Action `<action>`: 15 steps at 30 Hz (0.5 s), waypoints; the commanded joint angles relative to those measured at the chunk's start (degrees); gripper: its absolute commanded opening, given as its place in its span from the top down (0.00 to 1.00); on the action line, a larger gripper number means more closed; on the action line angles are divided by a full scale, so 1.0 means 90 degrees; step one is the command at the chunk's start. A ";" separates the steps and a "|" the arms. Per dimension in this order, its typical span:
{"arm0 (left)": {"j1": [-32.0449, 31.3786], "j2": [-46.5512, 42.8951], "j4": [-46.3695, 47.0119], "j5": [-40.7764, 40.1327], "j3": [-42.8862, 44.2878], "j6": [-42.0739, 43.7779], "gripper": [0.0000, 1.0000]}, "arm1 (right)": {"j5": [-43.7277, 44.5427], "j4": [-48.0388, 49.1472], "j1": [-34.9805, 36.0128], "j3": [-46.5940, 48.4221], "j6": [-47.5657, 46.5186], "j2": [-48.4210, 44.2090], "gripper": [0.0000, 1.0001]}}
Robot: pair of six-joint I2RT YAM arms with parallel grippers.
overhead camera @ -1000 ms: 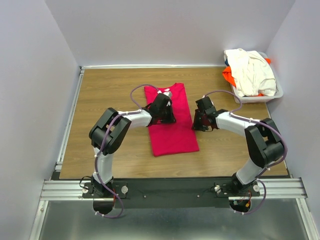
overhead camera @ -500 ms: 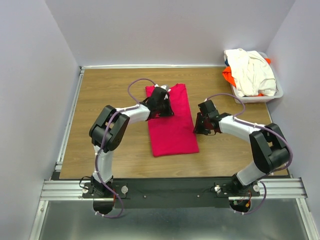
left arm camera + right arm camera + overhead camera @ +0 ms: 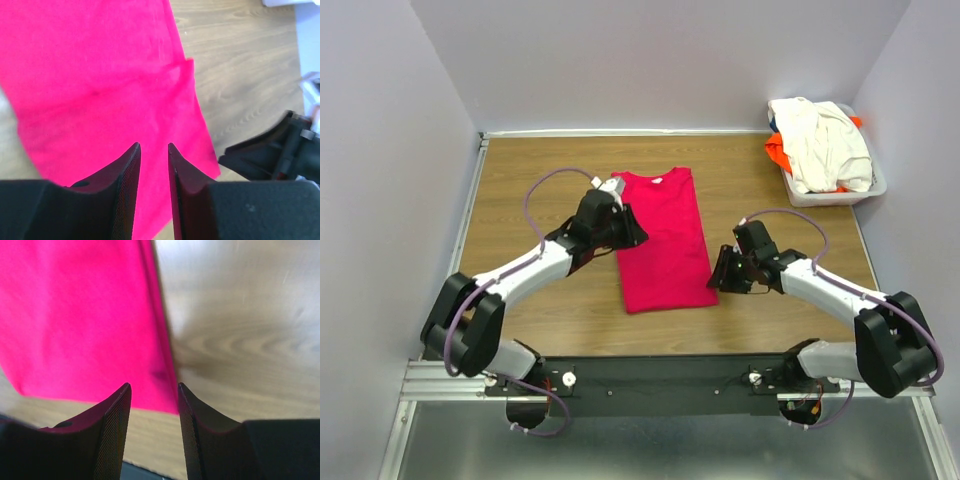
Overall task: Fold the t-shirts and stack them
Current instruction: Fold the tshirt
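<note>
The crimson-pink t-shirt [image 3: 663,240] lay flat in the middle of the worktop [image 3: 520,180]. It was folded into a long strip, with its collar at the far end and its hem towards the near edge. My left hand [image 3: 630,234] sat at the shirt's left edge, about halfway along and well above the cloth. From my left wrist, the fingers [image 3: 125,190] stood only a narrow slit apart with nothing between them, and pink cloth [image 3: 100,75] filled the view beneath. One fold line ran across it, with a small step in the right edge. The tips did not touch the cloth.

My right hand [image 3: 723,278] was over on the right side, just beside the shirt's near right corner. From that wrist, its fingers [image 3: 112,435] stood wider apart than the left pair, also holding nothing. The shirt's right edge [image 3: 162,340] ran straight down into the gap between them, with pink to the left and bare wood to the right. I couldn't say whether they were touching it.

At the far right corner, well apart from both hands, the white basket [image 3: 865,190] stood against the wall. The cream-white t-shirt [image 3: 820,140] was heaped on top of it, and the orange t-shirt [image 3: 777,152] poked out underneath on the left.
</note>
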 commanded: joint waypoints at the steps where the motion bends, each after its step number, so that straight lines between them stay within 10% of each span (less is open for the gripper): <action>1: 0.0026 -0.0636 -0.0479 0.0088 -0.1309 -0.0514 0.62 | -0.0742 -0.0272 0.0041 -0.0319 0.0187 -0.0094 0.51; 15: 0.0006 -0.2298 -0.0734 0.0321 -0.3002 -0.1150 0.58 | -0.0831 -0.0214 0.0051 -0.0553 0.0372 0.0120 0.51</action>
